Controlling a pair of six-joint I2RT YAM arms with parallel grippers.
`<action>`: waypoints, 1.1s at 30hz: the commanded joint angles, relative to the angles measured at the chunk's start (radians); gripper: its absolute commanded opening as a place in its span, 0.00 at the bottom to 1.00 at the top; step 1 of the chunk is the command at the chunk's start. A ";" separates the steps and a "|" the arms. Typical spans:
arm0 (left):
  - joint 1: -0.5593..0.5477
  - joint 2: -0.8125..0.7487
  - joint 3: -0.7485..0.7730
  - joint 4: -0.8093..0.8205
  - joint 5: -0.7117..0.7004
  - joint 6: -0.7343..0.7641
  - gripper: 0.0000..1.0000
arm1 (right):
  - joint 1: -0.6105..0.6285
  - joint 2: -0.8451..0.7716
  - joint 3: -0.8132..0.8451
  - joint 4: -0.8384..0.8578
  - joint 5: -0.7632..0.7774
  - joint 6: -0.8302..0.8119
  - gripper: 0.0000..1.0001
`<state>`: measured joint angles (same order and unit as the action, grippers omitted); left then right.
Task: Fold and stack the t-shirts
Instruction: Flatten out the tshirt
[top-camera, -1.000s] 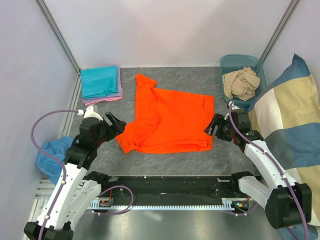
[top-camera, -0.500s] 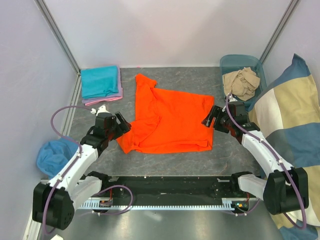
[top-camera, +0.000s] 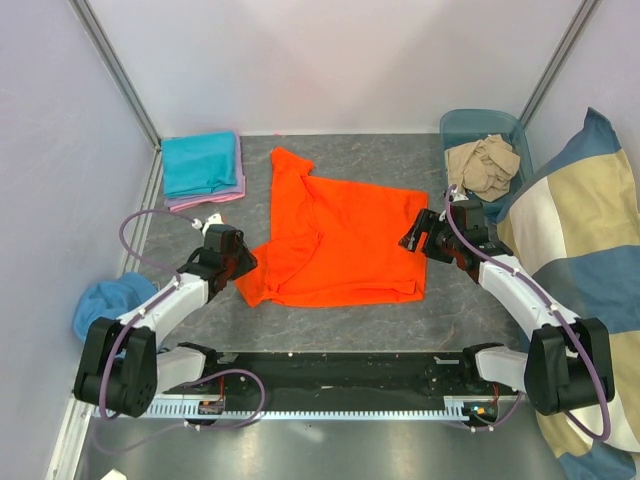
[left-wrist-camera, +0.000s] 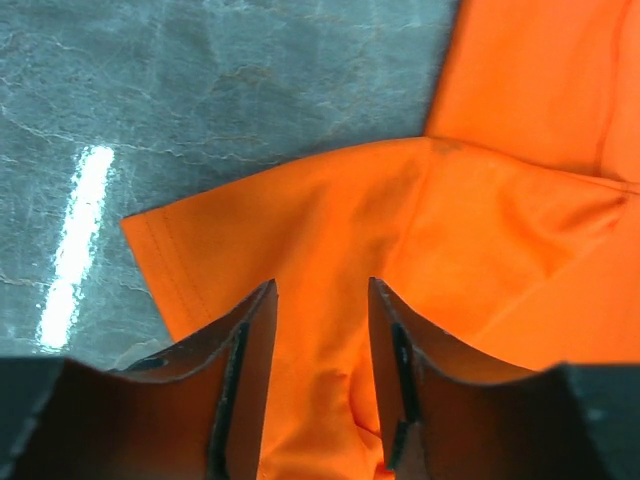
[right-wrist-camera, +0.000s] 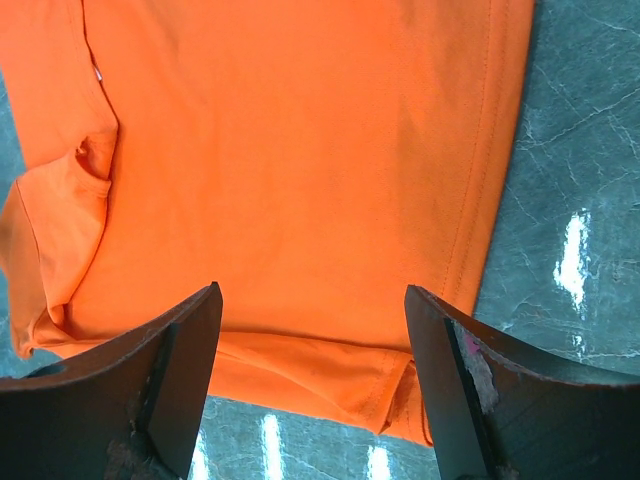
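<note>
The bright orange t-shirt (top-camera: 345, 240) lies roughly spread on the grey table, with its left part folded over. My left gripper (top-camera: 242, 264) is low at the shirt's near-left sleeve corner. In the left wrist view its jaws stand apart (left-wrist-camera: 320, 305) with orange cloth (left-wrist-camera: 480, 230) lying between them, not pinched. My right gripper (top-camera: 411, 240) is at the shirt's right edge. Its jaws are wide open (right-wrist-camera: 312, 310) above the hemmed corner (right-wrist-camera: 440, 390). Folded teal (top-camera: 200, 163) and pink-lilac (top-camera: 222, 197) shirts are stacked at the back left. A beige shirt (top-camera: 484, 164) lies crumpled in a bin.
A teal plastic bin (top-camera: 478, 122) stands at the back right. A big blue-and-beige cushion (top-camera: 580, 260) leans along the right side. A blue cloth (top-camera: 103, 305) is bunched at the left wall. Bare table (left-wrist-camera: 200, 90) shows beside the sleeve.
My left arm has dropped low and reached right, bringing its gripper onto the shirt's near-left corner. My right gripper has shifted slightly left and back along the shirt's right edge.
</note>
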<state>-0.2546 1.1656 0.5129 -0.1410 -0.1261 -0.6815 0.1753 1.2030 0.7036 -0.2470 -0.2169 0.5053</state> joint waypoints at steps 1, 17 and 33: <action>-0.002 0.063 0.024 0.066 -0.052 0.026 0.44 | 0.010 0.006 0.040 0.034 -0.021 -0.007 0.82; -0.005 0.166 0.029 0.028 -0.064 0.001 0.32 | 0.024 0.046 0.017 0.077 -0.048 -0.005 0.83; 0.017 -0.182 -0.071 -0.204 -0.172 -0.297 0.28 | 0.029 0.069 0.017 0.104 -0.059 0.002 0.83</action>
<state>-0.2485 1.0584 0.4728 -0.2890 -0.2367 -0.8745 0.1993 1.2671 0.7040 -0.1802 -0.2619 0.5026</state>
